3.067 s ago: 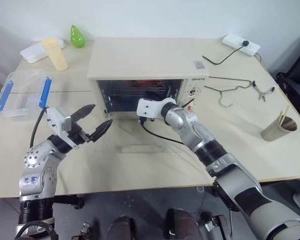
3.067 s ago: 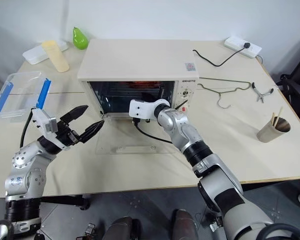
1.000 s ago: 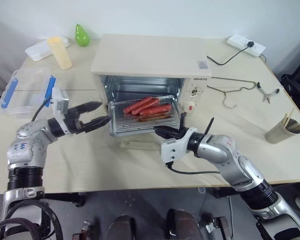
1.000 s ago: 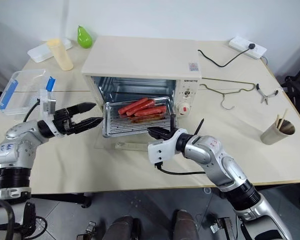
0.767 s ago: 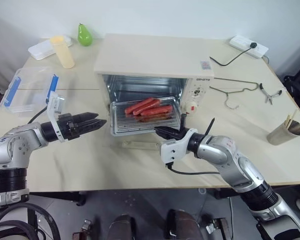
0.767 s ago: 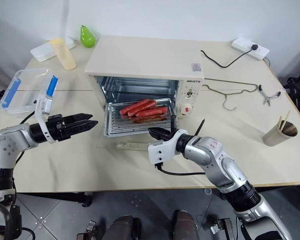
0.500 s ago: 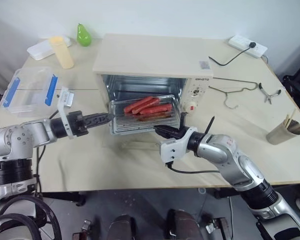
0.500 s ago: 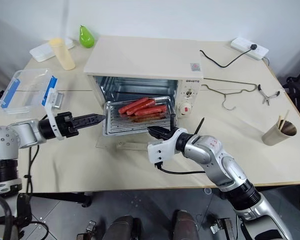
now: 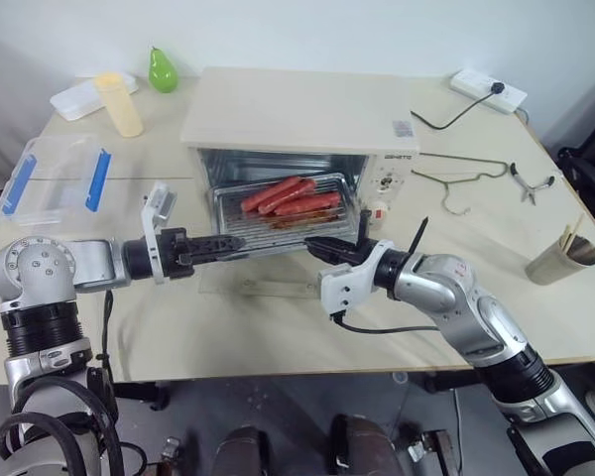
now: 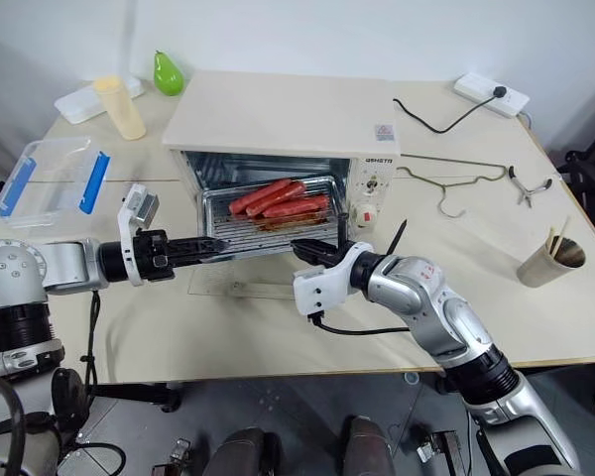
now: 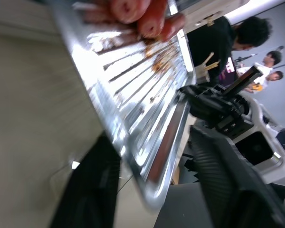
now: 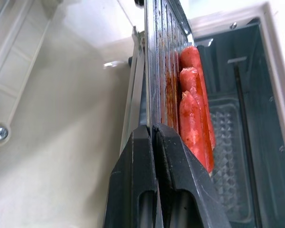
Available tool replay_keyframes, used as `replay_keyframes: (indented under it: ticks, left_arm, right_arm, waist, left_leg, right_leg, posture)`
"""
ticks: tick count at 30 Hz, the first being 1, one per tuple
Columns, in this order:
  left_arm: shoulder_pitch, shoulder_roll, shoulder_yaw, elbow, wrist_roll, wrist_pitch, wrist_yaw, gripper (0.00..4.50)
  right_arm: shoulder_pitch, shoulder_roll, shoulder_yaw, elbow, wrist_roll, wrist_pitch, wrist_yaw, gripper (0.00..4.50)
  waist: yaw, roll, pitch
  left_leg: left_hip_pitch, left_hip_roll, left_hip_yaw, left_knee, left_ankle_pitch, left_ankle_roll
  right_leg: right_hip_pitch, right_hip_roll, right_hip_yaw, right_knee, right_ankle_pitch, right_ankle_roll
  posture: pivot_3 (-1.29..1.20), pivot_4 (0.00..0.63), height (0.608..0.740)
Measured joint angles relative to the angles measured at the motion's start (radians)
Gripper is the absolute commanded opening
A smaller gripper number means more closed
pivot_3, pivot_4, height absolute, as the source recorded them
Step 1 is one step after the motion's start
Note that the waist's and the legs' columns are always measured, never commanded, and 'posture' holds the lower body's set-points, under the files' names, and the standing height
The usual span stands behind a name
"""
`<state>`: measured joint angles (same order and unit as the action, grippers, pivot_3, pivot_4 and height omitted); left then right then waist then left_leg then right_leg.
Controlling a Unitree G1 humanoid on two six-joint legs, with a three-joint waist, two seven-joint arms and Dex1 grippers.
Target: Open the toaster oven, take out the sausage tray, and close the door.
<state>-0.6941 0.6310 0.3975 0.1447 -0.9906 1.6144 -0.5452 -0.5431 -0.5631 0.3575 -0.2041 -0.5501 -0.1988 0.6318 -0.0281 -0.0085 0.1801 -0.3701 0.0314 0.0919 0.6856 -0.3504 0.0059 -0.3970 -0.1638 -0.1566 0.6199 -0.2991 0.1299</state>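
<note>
The toaster oven (image 9: 297,124), upper centre of the head view, stands open, its glass door (image 9: 263,286) folded flat on the table (image 9: 496,248) below the opening. The sausage tray (image 10: 268,220), with its red sausages (image 10: 278,200), sits at the centre of the frame, drawn mostly out of the oven mouth and held off the door. So opening is done and taking the tray out looks nearly done; clearing the oven, setting the tray down and shutting the door remain.

The right end effector (image 10: 312,252), just below the centre of the frame, is pinched on the tray's front rim near its right corner. The left end effector (image 9: 218,248), left of centre, reaches to the tray's left front corner; the wrist view shows its fingers (image 11: 92,190) part spread, straddling the rim, not visibly clamped.
</note>
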Motion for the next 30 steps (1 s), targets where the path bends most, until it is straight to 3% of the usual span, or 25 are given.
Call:
replay_keyframes:
  ticks: [6,17,21,26,30]
  left_arm:
    - [0.000,-0.015,0.042,0.099,-0.130,0.001,0.140,0.02]
    - [0.064,0.014,0.043,0.178,-0.472,0.012,0.410,0.02]
    - [0.096,0.034,0.016,0.186,-0.608,0.002,0.511,0.00]
    - [0.189,0.096,-0.068,0.176,-0.859,-0.098,0.617,0.00]
    - [0.256,0.129,-0.104,0.143,-0.933,-0.140,0.629,0.00]
  right_arm:
    - [0.000,-0.004,-0.009,0.004,0.028,-0.013,0.015,0.00]
    - [0.020,-0.013,-0.025,-0.004,0.156,-0.014,0.106,0.00]
    - [0.036,-0.010,-0.024,-0.010,0.218,0.005,0.148,1.07]
    - [0.038,-0.010,-0.024,-0.032,0.264,0.012,0.179,2.74]
    - [0.046,-0.014,-0.025,-0.052,0.330,0.032,0.223,4.02]
  waist:
    - [0.002,0.000,0.000]
    - [0.000,0.000,0.000]
    - [0.000,0.000,0.000]
    - [0.000,0.000,0.000]
    - [0.001,0.000,0.000]
  left_leg:
    - [0.000,0.000,-0.001,0.001,0.000,0.000]
    - [0.001,0.000,-0.002,0.000,0.000,0.000]
    - [0.001,0.000,-0.002,0.000,0.000,0.000]
    - [0.002,0.000,-0.003,0.000,0.000,0.000]
    - [0.002,-0.001,-0.002,0.000,0.000,0.000]
  right_leg:
    - [0.000,0.000,0.000,0.000,0.000,0.000]
    - [0.000,0.000,0.001,0.001,0.000,0.000]
    - [0.000,0.000,0.001,0.001,0.000,0.000]
    - [0.000,-0.001,0.002,0.001,0.000,0.000]
    - [0.000,-0.001,0.002,0.001,0.000,0.000]
  posture:
    - [0.00,0.150,0.740]
    - [0.00,0.150,0.740]
    - [0.00,0.150,0.740]
    - [0.00,0.150,0.740]
    - [0.00,0.150,0.740]
